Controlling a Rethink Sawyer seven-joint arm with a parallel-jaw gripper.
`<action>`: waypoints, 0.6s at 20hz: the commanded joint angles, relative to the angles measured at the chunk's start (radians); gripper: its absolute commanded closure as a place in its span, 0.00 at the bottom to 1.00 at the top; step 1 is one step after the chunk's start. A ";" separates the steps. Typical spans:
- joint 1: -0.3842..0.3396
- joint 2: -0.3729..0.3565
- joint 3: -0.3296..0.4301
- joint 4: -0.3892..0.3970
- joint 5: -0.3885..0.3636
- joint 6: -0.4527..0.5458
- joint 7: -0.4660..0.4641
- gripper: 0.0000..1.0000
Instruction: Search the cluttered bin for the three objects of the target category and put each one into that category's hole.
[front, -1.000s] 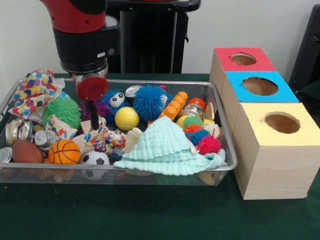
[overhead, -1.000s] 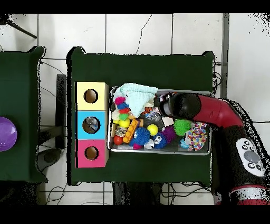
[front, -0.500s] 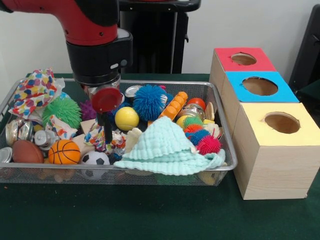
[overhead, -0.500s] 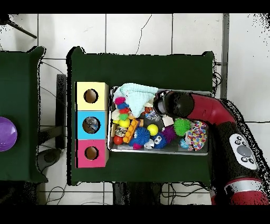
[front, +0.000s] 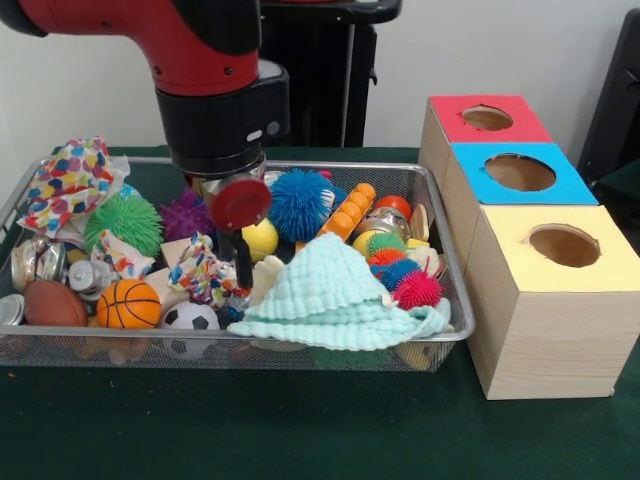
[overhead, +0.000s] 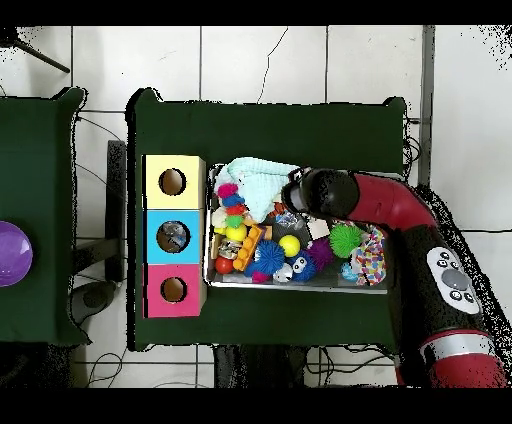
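Observation:
A wire mesh bin (front: 120, 345) holds a jumble of toys: a basketball (front: 127, 304), a football (front: 52, 303), a soccer ball (front: 190, 317), a yellow ball (front: 263, 238), a blue fuzzy ball (front: 298, 203), a green spiky ball (front: 124, 221) and a mint cloth (front: 335, 295). My gripper (front: 243, 268) hangs inside the bin, just left of the mint cloth and beside a confetti-patterned rag (front: 205, 272). It reaches down among the toys with nothing visibly held. In the overhead view the arm's head (overhead: 308, 192) covers it.
Three wooden boxes with round holes stand beside the bin: yellow-topped (front: 560, 290), blue-topped (front: 520, 173), red-topped (front: 487, 118). A large patterned cloth (front: 68, 182) lies in the bin's far left corner. A purple bowl (overhead: 12, 253) sits on a separate table.
The arm has swept across the bin towards the mint cloth, from above the patterned rag to its other side, staying low among the toys.

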 joint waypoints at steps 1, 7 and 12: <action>0.000 0.053 0.075 0.035 -0.005 -0.026 -0.129 0.00; 0.074 0.118 -0.040 -0.004 -0.087 -0.091 -0.034 0.00; 0.121 0.138 -0.123 -0.016 -0.106 -0.062 0.009 0.00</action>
